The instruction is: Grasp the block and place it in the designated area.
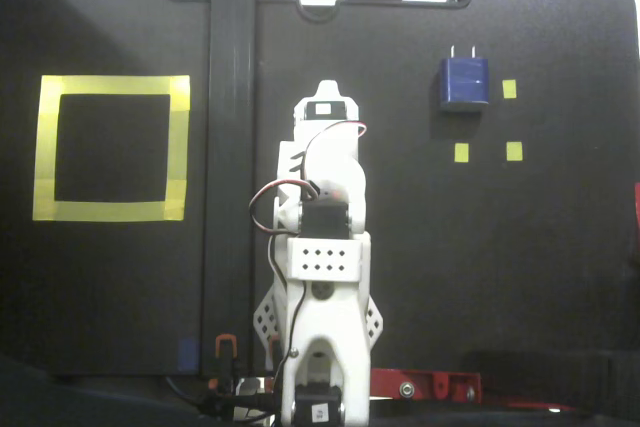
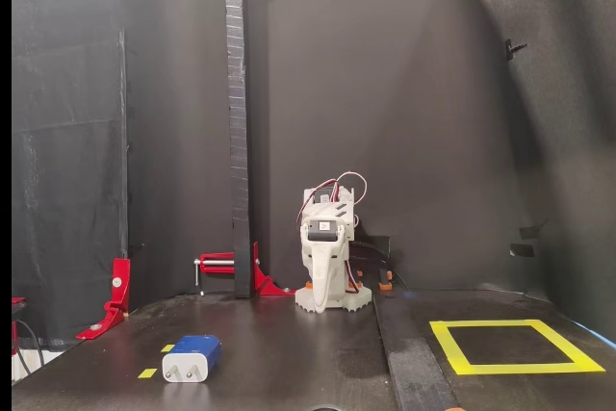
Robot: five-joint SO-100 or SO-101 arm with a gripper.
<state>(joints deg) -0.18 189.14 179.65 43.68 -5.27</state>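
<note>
We see the block [image 1: 462,83] lying flat near the table's [image 1: 560,277] far right corner in the top-down fixed view, among small yellow markers [image 1: 461,152], prongs toward the far edge. The designated area [image 1: 110,148] lies well apart, toward the left edge. The gripper [image 1: 327,90] is folded mid-table, touching nothing; we cannot tell whether its fingers are together.

arm folded over its base, hand [image 1: 327,88] tucked, whether closed or not we cannot tell.
</note>
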